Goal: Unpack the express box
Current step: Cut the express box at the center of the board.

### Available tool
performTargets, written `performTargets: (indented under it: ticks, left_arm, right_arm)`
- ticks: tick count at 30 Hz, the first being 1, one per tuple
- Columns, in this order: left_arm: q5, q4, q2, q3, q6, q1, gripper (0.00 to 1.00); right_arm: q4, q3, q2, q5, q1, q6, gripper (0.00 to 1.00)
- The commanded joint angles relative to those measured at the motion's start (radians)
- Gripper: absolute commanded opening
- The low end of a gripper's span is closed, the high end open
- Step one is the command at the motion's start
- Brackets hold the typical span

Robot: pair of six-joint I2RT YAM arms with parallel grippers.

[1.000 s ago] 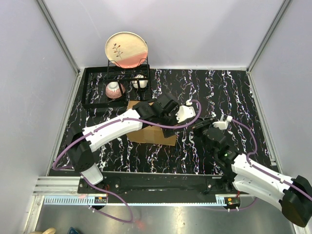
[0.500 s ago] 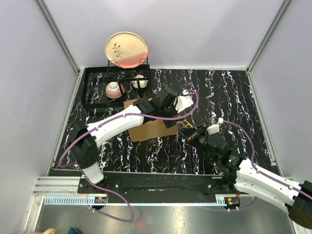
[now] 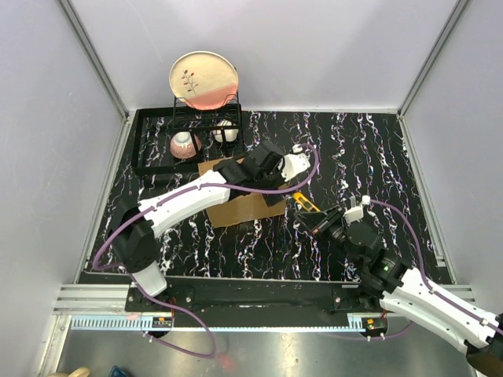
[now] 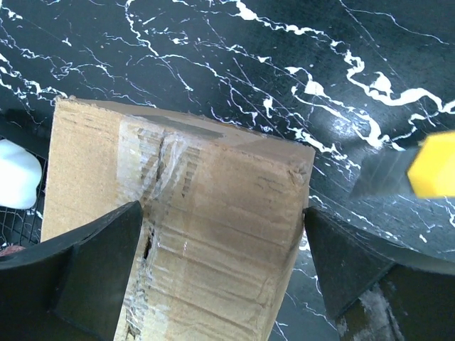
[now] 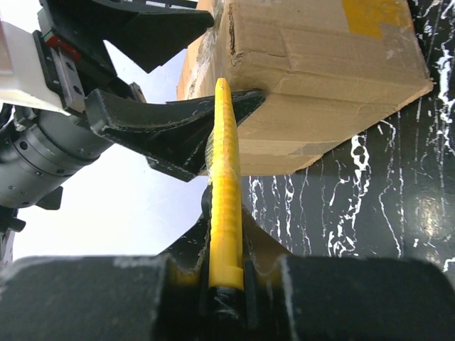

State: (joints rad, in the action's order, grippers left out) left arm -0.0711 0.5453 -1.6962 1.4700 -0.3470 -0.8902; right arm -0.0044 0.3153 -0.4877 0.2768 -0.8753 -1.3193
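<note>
Since half a second earlier, my right gripper [image 3: 325, 225] had drawn back toward the lower right of the top view, its jaws clamped on the yellow utility knife [image 3: 306, 203]. The left gripper [image 4: 222, 210] had its jaws spread wide astride the express box [image 3: 245, 207], left of centre on the surface [image 3: 369, 149]; I couldn't tell whether they pressed it. I judged seam-cutting to be the step in hand. Next, the blade needed lining up on the tape.

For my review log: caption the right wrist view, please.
Right gripper holds a yellow utility knife pointed at the express box, which the left gripper straddles.
</note>
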Motion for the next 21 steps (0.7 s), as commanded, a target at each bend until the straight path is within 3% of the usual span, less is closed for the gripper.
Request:
performTargets:
  ticks: [1,5,9,13,19,21]
  left_arm:
    - [0.117,0.085,0.072,-0.025,0.003,0.013,0.99]
    - [0.287,0.197,0.136,-0.011,-0.049,0.017,0.99]
    - [0.459,0.376,0.194,0.096,-0.177,0.017,0.99]
    - [0.601,0.562,0.17,0.268,-0.23,0.017,0.99]
    - [0.836,0.576,0.15,0.423,-0.205,0.016,0.99]
    - [0.853,0.603,0.132,0.435,-0.208,0.014,0.99]
  right_arm:
    - [-0.104,0.005,0.046,0.019,-0.008,0.045,0.0]
    - [-0.224,0.01,0.161,0.041,-0.008,0.069,0.0]
    - [-0.305,0.025,0.264,0.024,-0.01,0.142,0.0]
    - [-0.261,0.07,0.252,-0.139,-0.008,0.352,0.0]
    - [-0.233,0.228,0.078,-0.489,-0.008,0.627,0.0]
    - [-0.244,0.278,0.066,-0.514,-0.008,0.675,0.0]
